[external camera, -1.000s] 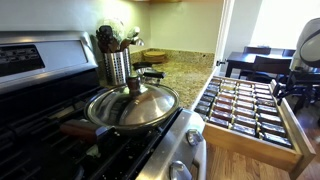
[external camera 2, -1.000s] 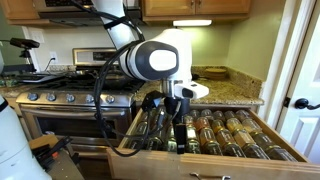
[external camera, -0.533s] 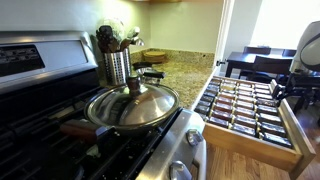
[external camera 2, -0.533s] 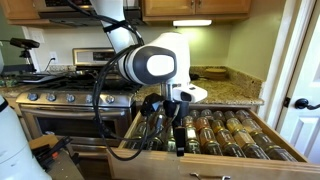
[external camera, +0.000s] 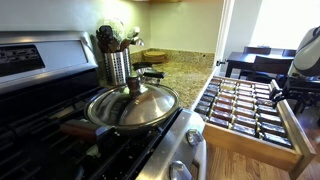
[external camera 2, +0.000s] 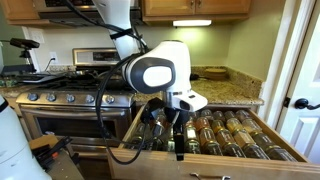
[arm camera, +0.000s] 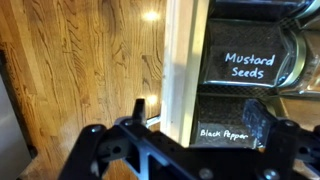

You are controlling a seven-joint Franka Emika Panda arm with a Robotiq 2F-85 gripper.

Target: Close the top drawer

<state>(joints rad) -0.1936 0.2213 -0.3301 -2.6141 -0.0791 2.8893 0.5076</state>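
Note:
The top drawer (external camera 2: 205,166) stands pulled out, full of labelled spice jars (external camera 2: 230,135); it also shows in an exterior view (external camera: 297,126). My gripper (external camera 2: 172,137) hangs over the drawer's front part, near its left end. In the wrist view the gripper (arm camera: 198,112) is open. Its fingers straddle the drawer's pale wooden front panel (arm camera: 181,60), one finger outside over the floor, the other inside over the jars marked Mustard Seeds (arm camera: 247,66) and Black Pepper (arm camera: 225,132). In an exterior view only the arm's edge (external camera: 305,50) shows past the drawer.
A stove with a lidded pan (external camera: 132,105) and a steel utensil holder (external camera: 117,64) stands beside the drawer. A granite counter (external camera 2: 225,92) lies above the drawer. A white door (external camera 2: 302,80) is close on one side. Wood floor (arm camera: 80,60) lies below.
The arm has moved down a little at the drawer front. The drawer has not visibly moved.

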